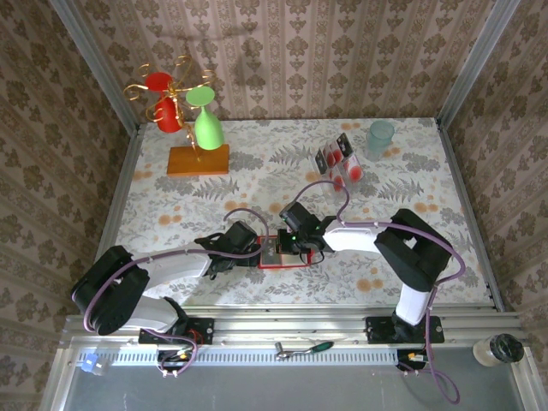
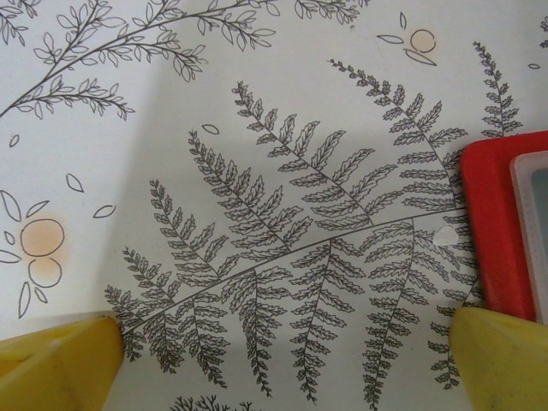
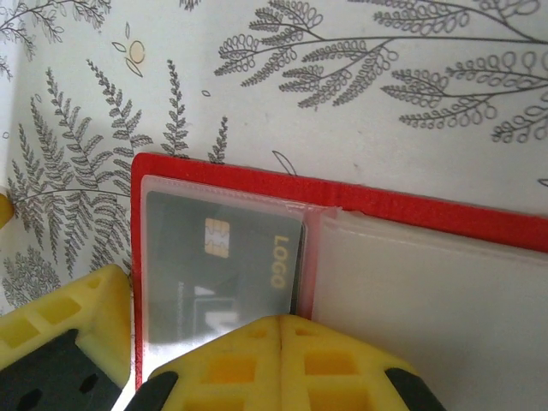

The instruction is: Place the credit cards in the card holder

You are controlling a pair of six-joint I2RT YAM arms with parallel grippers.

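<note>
Lying open, the card holder point(image 3: 385, 205) sits beneath the right end effector point(image 3: 282, 336).

My right gripper point(image 3: 281, 338) hides the bottom of the dark credit card point(image 3: 218, 248), and the card holder point(image 3: 411, 205) runs off-frame right.

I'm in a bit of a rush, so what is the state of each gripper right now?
Left gripper: open, holding nothing.
Right gripper: closed, fingertips together over the red wallet.

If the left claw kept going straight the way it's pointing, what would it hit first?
Most likely the bare fern-print tablecloth: the left gripper points down at it, fingers open. The card holder lies beside one finger, which might graze its edge.
</note>
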